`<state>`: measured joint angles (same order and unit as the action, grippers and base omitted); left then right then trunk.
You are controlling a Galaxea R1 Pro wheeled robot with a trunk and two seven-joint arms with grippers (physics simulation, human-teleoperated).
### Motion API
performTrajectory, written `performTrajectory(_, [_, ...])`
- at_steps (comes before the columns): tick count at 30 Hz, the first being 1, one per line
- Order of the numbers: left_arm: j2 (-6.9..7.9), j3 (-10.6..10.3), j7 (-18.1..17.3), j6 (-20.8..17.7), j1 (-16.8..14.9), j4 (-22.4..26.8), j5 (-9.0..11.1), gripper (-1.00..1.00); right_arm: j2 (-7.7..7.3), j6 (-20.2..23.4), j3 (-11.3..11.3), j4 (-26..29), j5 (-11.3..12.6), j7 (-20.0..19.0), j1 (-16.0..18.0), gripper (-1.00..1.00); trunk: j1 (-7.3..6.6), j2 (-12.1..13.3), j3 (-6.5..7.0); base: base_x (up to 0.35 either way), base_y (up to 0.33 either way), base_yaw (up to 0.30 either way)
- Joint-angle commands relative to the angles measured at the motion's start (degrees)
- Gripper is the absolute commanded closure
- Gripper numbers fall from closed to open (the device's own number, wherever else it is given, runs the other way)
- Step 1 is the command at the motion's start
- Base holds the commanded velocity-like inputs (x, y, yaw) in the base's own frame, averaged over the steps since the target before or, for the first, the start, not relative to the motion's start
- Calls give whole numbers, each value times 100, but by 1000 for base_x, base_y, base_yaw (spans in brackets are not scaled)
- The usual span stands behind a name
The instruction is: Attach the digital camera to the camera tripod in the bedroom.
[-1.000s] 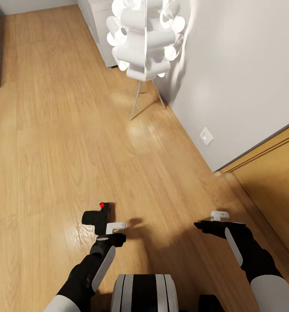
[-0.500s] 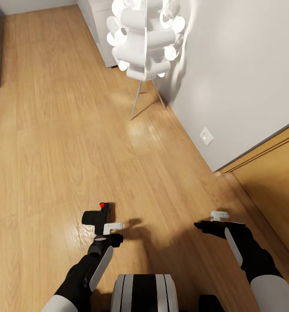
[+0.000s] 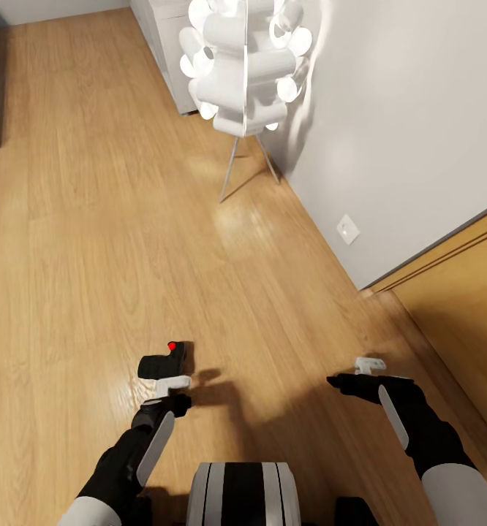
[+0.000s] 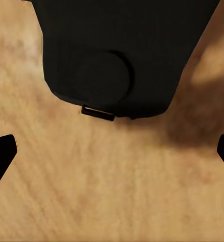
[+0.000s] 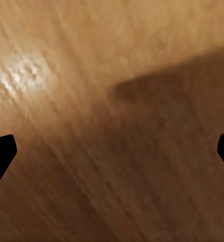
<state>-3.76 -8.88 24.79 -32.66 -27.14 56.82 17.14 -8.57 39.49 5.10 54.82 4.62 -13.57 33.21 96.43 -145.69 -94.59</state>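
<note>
Your left pincer (image 3: 172,386) hangs low over the wood floor (image 3: 90,219) with the digital camera (image 3: 163,364) at its tip, the red button (image 3: 172,345) showing on the camera's far end. From the left wrist view the camera (image 4: 124,55) is a black body with a round boss, sitting beyond the fingers, and both dark fingertips (image 4: 1,154) sit wide apart at the frame's edges with bare floor between them, so that pincer is spread and nothing is pinched between its tips. Whether the camera touches the floor you cannot tell from here. Your right pincer (image 3: 360,369) hovers well to the right of the camera, nearer the grey wall (image 3: 404,131); its wrist view shows fingertips (image 5: 1,151) spread wide over shadowed floor, released and empty. Well beyond the camera, against the wall, stands the white floor lamp (image 3: 243,58) on thin metal legs, with a white cabinet (image 3: 163,44) just behind it. A white wall socket (image 3: 348,229) sits low on the wall, between the lamp and your right pincer.
</note>
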Motion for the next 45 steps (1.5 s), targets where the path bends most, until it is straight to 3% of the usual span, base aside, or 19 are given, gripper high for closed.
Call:
performTrajectory(1, [2, -5, 54, -12, -2, -8, 57, -100, 1, 33, 8, 5, 47, 5, 1, -100, -1, -1, -3, 0, 0, 0])
performTrajectory(26, [-2, -40, 52, 1, -2, -152, 12, -100, 0, 32, 0, -4, 39, 14, 1, -100, -1, -1, -3, 0, 0, 0])
performTrajectory(32, [-9, -38, 59, 417, -2, -191, -57, -100, 4, 32, 0, -7, 39, 13, 1, -100, -1, -1, -3, 76, 0, 0])
performTrajectory(45, [-11, -35, 69, 551, -2, -222, -76, -100, 4, 32, 0, -7, 39, 9, 1, -100, -1, -1, -3, 120, 0, 0])
